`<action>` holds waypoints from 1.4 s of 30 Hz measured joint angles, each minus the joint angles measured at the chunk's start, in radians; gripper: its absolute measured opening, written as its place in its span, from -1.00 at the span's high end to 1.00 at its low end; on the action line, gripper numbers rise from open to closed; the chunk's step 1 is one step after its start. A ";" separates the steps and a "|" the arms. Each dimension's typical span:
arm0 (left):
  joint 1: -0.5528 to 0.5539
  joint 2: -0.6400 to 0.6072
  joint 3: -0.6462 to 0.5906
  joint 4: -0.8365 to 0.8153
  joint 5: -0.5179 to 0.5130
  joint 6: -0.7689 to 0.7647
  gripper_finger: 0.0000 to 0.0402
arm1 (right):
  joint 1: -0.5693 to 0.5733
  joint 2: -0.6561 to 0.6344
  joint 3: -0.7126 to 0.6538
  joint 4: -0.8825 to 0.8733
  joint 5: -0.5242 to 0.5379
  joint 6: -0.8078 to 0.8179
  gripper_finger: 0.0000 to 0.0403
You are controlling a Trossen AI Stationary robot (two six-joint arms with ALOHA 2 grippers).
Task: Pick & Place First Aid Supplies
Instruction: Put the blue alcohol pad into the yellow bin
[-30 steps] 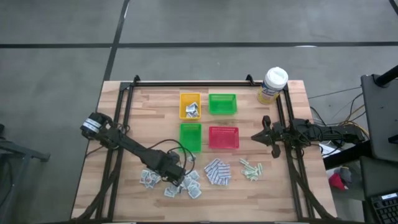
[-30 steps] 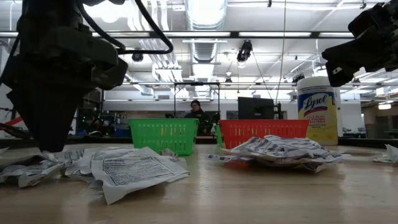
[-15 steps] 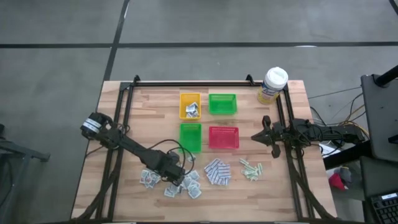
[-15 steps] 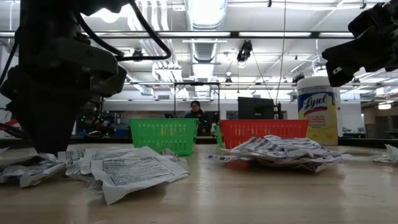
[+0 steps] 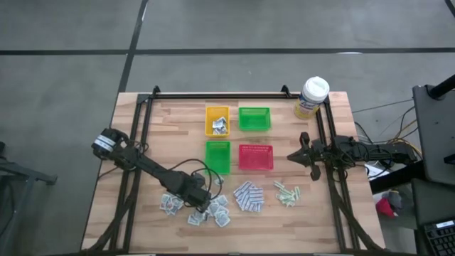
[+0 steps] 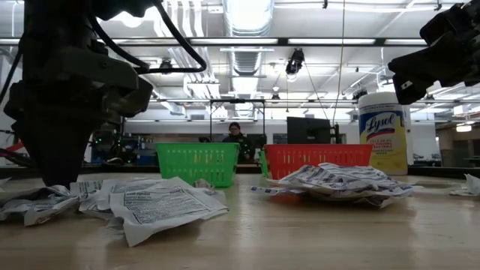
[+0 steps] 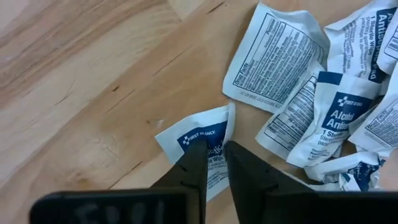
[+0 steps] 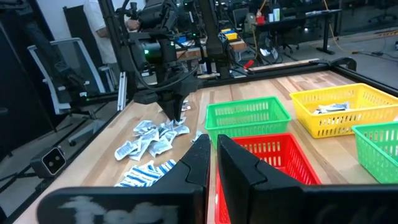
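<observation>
Only the left wrist view shows the left gripper (image 7: 214,152) pinching one white-grey sachet (image 7: 202,146) lying beside the sachet pile (image 5: 195,206) near the table's (image 5: 142,153) front-left edge. The right gripper (image 5: 293,156), fingers closed and empty, hovers beside the red tray (image 5: 255,157), above bare wood.

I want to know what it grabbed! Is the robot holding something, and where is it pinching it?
The left end effector pinches a white-and-blue wipe sachet near its edge, on the table. The right end effector holds nothing.

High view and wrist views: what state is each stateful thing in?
left gripper: down on the table, closing on a sachet
right gripper: shut, empty, raised by the red tray
yellow tray: holds sachets
canister: upright, lid on
</observation>
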 joint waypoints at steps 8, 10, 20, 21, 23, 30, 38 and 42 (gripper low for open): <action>0.001 -0.024 0.000 -0.011 0.000 0.026 0.98 | 0.000 0.000 0.000 0.000 0.000 0.000 0.86; 0.001 -0.024 -0.001 -0.011 0.000 0.025 0.99 | 0.000 0.000 0.000 0.000 0.000 0.000 0.86; 0.003 -0.070 0.003 -0.064 0.000 0.056 1.00 | 0.000 0.000 0.000 0.000 0.000 0.000 0.86; 0.004 -0.082 0.003 -0.089 -0.001 0.057 1.00 | 0.000 0.000 0.000 0.000 0.000 0.000 0.86; 0.005 -0.111 0.009 -0.144 -0.019 0.057 1.00 | 0.000 0.000 0.000 0.000 0.000 0.000 0.86; 0.012 -0.221 0.059 -0.346 -0.184 0.067 1.00 | 0.000 0.000 0.000 0.000 0.000 0.000 0.86; 0.057 -0.280 0.111 -0.422 -0.357 0.227 1.00 | 0.000 0.000 0.000 0.000 0.000 0.000 0.86; 0.102 -0.268 0.148 -0.417 -0.410 0.408 1.00 | 0.000 0.000 0.000 0.000 0.000 0.000 0.86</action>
